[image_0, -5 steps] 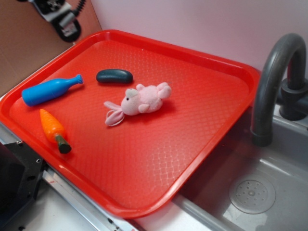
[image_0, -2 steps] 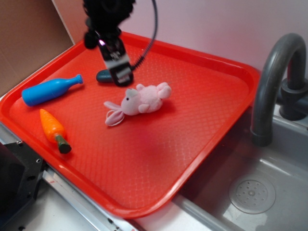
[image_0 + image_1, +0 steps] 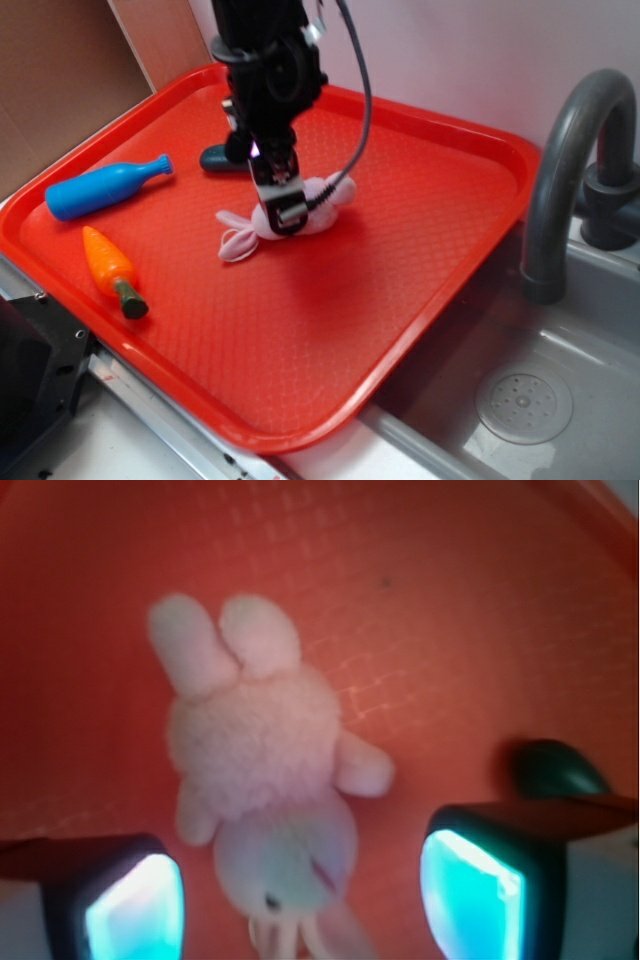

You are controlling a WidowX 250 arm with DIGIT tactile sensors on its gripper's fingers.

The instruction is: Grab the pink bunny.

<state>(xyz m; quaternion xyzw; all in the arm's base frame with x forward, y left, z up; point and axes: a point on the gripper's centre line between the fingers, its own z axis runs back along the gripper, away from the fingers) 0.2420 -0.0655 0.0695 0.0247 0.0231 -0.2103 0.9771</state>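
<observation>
Roughly mid-tray, the pink bunny [image 3: 300, 212] lies on the red tray [image 3: 420, 250], its long axis running 8 to 2 o'clock, head and looped ears toward 8. Pale, fuzzy plush. Above it the gripper [image 3: 300, 895] is spread wide, fingers [image 3: 135, 905] flanking its head without touching.

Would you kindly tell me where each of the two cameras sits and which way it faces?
Exterior: fixed above the counter's front, looking down and across at the red tray and sink; the arm and gripper show, low over the pink bunny.
Wrist: mounted on the arm, looking down past the gripper; both fingers frame the bottom edge, spread either side of the bunny's head.
Shared: the pink bunny, the tray, and the dark green object, seen in the wrist view behind the right-hand finger.
</observation>
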